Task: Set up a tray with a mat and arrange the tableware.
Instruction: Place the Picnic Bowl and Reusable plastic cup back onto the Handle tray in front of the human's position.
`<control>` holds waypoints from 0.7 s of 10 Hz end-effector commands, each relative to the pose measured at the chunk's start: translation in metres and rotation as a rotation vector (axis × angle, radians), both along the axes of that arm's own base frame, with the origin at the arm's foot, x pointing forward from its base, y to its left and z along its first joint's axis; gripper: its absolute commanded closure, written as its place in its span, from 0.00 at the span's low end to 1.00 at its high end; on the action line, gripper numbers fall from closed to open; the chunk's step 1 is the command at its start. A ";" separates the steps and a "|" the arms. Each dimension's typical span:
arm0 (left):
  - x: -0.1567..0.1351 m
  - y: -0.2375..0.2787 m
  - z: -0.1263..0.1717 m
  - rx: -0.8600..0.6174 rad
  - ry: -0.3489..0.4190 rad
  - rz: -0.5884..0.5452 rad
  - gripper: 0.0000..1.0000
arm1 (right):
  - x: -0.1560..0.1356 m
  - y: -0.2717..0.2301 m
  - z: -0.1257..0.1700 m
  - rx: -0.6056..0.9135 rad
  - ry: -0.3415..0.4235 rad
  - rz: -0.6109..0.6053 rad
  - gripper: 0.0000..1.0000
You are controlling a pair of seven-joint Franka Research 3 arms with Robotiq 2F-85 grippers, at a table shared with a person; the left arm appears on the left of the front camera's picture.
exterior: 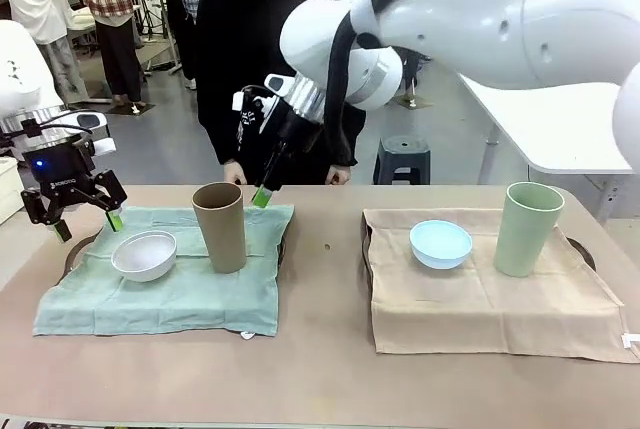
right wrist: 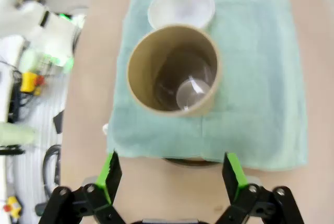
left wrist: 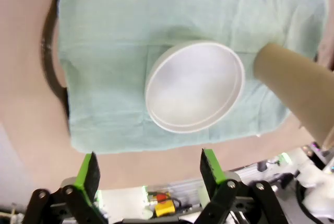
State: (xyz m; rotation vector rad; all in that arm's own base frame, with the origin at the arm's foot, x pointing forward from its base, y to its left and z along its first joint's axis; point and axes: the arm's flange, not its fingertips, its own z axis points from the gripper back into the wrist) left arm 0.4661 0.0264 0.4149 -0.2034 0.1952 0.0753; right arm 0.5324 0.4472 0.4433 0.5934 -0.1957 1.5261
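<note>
On the left, a green mat point(exterior: 170, 289) covers a tray whose dark rim point(exterior: 76, 253) peeks out. A white bowl point(exterior: 144, 254) and a tan cup point(exterior: 220, 226) stand on it. My left gripper point(exterior: 85, 215) hovers open above the mat's left edge, empty. From its wrist I look down on the bowl point(left wrist: 195, 85) and the cup point(left wrist: 297, 85); its pads point(left wrist: 88, 169) are spread. My right gripper point(exterior: 255, 187) reaches across, open, just behind the tan cup point(right wrist: 174, 70), holding nothing. A light blue bowl point(exterior: 440, 243) and a pale green cup point(exterior: 527, 229) sit on the beige mat point(exterior: 480, 299).
A person in black stands at the far edge of the table, hands point(exterior: 235, 174) resting behind the green mat. My right arm point(exterior: 480, 19) spans the upper middle of the scene. Bare tabletop point(exterior: 325, 279) lies between the two mats.
</note>
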 end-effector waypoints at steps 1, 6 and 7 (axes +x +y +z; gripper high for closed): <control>-0.016 -0.005 0.021 -0.002 -0.025 -0.059 0.00 | -0.021 -0.015 0.036 -0.202 0.057 -0.188 0.00; -0.059 -0.063 0.150 0.046 -0.133 -0.136 0.00 | -0.095 -0.031 0.162 -0.607 0.269 -0.498 0.00; -0.066 -0.075 0.176 0.057 -0.167 -0.101 0.00 | -0.104 -0.034 0.171 -0.611 0.270 -0.506 0.00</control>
